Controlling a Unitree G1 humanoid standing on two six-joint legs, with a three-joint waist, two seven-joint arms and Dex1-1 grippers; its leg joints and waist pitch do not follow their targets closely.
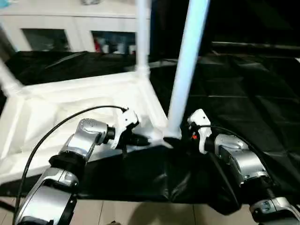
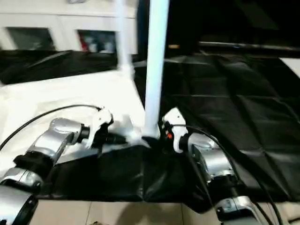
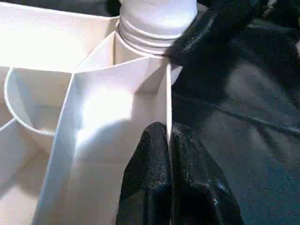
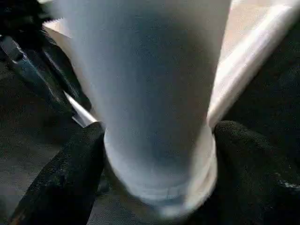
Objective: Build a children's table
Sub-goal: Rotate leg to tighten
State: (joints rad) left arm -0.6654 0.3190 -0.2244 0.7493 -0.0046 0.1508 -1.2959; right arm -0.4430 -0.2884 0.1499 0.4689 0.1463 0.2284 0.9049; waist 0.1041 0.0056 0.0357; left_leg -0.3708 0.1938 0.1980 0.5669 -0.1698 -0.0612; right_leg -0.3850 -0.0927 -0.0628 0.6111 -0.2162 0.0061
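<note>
The white tabletop (image 1: 70, 108) lies underside up on the black-draped work table. Three white legs stand in its corner sockets: a near one (image 1: 187, 65), a far one (image 1: 143, 37) and one at the left edge (image 1: 7, 77). My left gripper (image 1: 140, 139) is shut on the tabletop's thin rim wall (image 3: 168, 93) just beside the near corner, one black finger (image 3: 147, 168) on each side of it. My right gripper (image 1: 180, 136) is shut around the base of the near leg (image 4: 154, 93), its fingers (image 4: 61, 173) pressing both sides just above the socket.
Black cloth (image 1: 248, 93) covers the work table to the right of the tabletop and hangs over the front edge (image 1: 154, 187), with pale floor (image 1: 140, 213) below. White cabinets (image 1: 70, 23) stand behind. A black cable (image 1: 51, 131) loops from my left wrist.
</note>
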